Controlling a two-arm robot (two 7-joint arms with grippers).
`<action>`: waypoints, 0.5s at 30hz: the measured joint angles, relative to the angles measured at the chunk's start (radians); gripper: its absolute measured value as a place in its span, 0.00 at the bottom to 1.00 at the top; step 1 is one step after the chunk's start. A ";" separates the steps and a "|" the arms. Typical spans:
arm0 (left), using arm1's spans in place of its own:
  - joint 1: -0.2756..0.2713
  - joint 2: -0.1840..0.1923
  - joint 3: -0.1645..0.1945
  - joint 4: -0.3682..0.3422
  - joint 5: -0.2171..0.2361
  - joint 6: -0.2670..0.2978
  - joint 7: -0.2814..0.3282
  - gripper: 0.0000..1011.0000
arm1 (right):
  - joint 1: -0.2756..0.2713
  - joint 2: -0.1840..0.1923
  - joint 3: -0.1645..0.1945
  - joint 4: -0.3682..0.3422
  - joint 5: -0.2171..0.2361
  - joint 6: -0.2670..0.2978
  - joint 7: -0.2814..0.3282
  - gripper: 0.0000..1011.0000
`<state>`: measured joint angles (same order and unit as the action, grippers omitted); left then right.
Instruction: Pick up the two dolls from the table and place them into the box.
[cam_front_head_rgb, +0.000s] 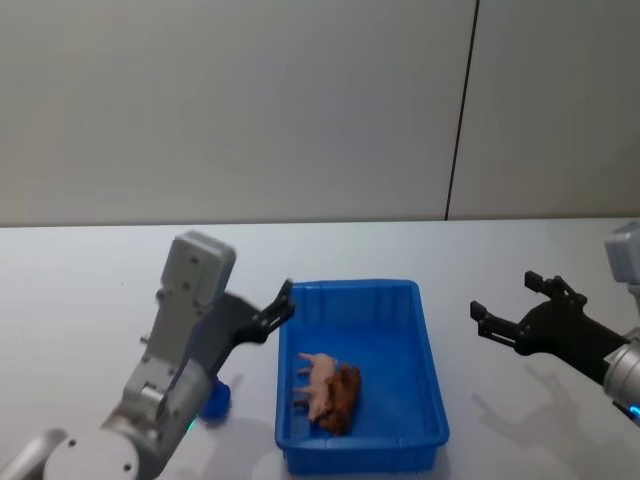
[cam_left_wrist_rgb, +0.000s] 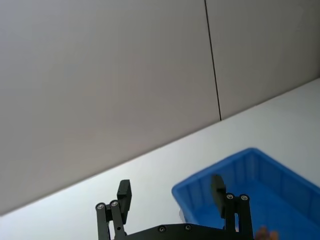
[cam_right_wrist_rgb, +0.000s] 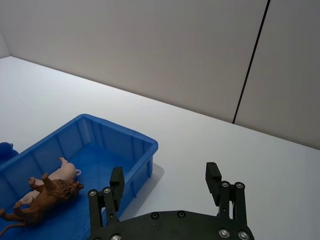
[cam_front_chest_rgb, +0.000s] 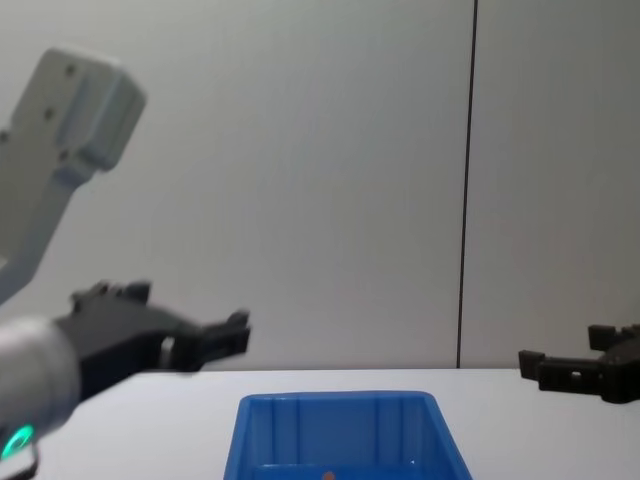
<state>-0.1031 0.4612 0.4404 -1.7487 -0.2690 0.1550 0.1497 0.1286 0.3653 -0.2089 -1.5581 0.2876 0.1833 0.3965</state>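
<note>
The blue box (cam_front_head_rgb: 350, 287) stands mid-table, holding a pale pink pig doll (cam_front_head_rgb: 312, 372) and a reddish-brown doll (cam_front_head_rgb: 343, 398) lying side by side. A blue doll (cam_front_head_rgb: 215, 398) rests on the white table (cam_front_head_rgb: 80, 290) left of the box, partly hidden by my left arm. My left gripper (cam_front_head_rgb: 285, 303) hovers open and empty at the box's far left corner. In its wrist view the left gripper's right finger overlaps the box (cam_left_wrist_rgb: 260, 175). Right of the box, my right gripper (cam_front_head_rgb: 503, 295) hangs open and empty above the table. The right wrist view shows the pig (cam_right_wrist_rgb: 60, 172), brown doll (cam_right_wrist_rgb: 47, 195) and right gripper (cam_right_wrist_rgb: 165, 177).
A plain grey wall with one dark vertical seam (cam_front_head_rgb: 462, 110) runs behind the table. The chest view shows the box (cam_front_chest_rgb: 340, 440) low at centre, the left gripper (cam_front_chest_rgb: 238, 335) and the right gripper (cam_front_chest_rgb: 558, 350) at either side above it.
</note>
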 joint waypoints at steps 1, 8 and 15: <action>0.007 0.005 -0.001 -0.003 -0.009 0.002 0.006 0.99 | 0.000 0.001 0.001 0.000 0.001 0.000 0.000 0.99; 0.066 0.050 -0.011 -0.014 -0.061 -0.003 0.017 0.99 | -0.001 0.003 0.002 0.001 0.004 -0.001 -0.001 0.99; 0.106 0.091 -0.027 0.009 -0.112 -0.024 -0.031 0.99 | -0.001 0.004 0.003 0.002 0.005 -0.001 -0.002 0.99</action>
<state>0.0028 0.5519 0.4133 -1.7400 -0.3812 0.1311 0.1189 0.1274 0.3690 -0.2054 -1.5565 0.2928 0.1824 0.3950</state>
